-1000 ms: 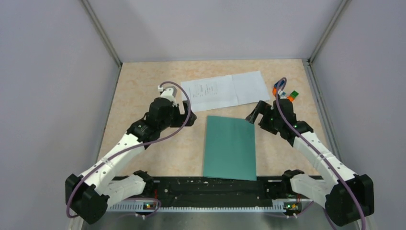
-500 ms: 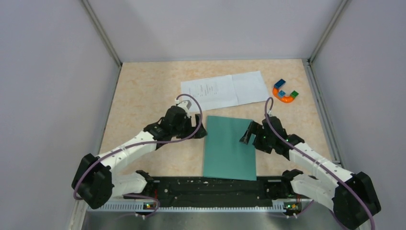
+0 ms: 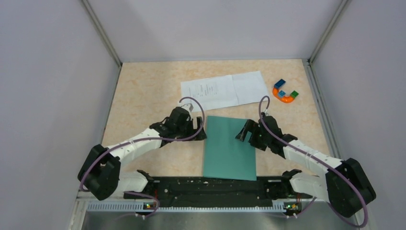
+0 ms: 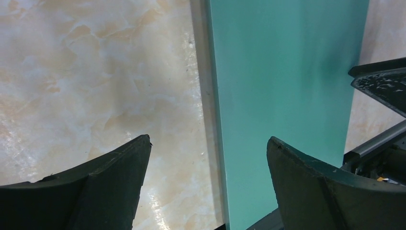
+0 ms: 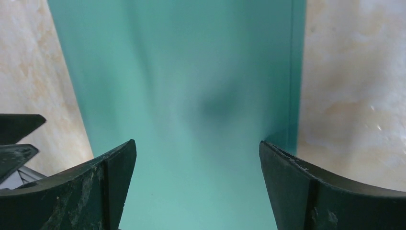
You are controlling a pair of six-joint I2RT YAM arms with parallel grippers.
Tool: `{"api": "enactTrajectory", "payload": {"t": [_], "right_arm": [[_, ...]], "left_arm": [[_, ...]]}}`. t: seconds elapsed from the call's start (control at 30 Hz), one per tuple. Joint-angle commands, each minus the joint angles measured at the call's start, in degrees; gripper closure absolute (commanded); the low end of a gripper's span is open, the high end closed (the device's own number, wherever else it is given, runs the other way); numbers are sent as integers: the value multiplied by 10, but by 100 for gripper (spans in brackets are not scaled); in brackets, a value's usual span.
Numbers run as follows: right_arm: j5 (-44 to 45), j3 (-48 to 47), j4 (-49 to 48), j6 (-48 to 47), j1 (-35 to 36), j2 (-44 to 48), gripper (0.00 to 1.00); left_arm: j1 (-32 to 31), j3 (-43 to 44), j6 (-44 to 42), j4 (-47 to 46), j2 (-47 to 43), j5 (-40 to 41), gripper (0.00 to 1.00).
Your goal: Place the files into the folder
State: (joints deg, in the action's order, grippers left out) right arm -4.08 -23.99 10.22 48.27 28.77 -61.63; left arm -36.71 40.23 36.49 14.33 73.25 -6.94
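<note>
The teal-green folder (image 3: 229,151) lies shut and flat at the table's near middle. The files are two white sheets side by side behind it: a printed one (image 3: 209,94) and a nearly blank one (image 3: 250,86). My left gripper (image 3: 201,130) stands open low at the folder's upper left edge. In the left wrist view that gripper (image 4: 209,140) straddles the edge of the folder (image 4: 282,72), one finger over the table, one over the cover. My right gripper (image 3: 242,131) is open over the upper right part; in its own view this gripper (image 5: 197,142) holds nothing above the folder (image 5: 191,72).
A small multicoloured horseshoe toy (image 3: 285,93) lies at the back right, near the right wall. Grey walls close in the tabletop (image 3: 143,91) on three sides. The black rail with the arm bases (image 3: 215,189) runs along the near edge.
Both arms have come down and inward to the folder's upper part. The left left the sheets' side; the right came away from the toy, which now shows. Both grippers stayed open.
</note>
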Motion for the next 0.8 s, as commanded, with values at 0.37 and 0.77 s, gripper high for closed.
{"api": "enactTrajectory", "payload": {"t": [0.37,0.77], "right_arm": [[38,-79,-34,-23,5,-113,1],[44,-5,63,5,6,38,1]], "left_arm": [[-28,9,-17,19,32,-19,18],[-70,-11,16,-33,68,-34,51]]}}
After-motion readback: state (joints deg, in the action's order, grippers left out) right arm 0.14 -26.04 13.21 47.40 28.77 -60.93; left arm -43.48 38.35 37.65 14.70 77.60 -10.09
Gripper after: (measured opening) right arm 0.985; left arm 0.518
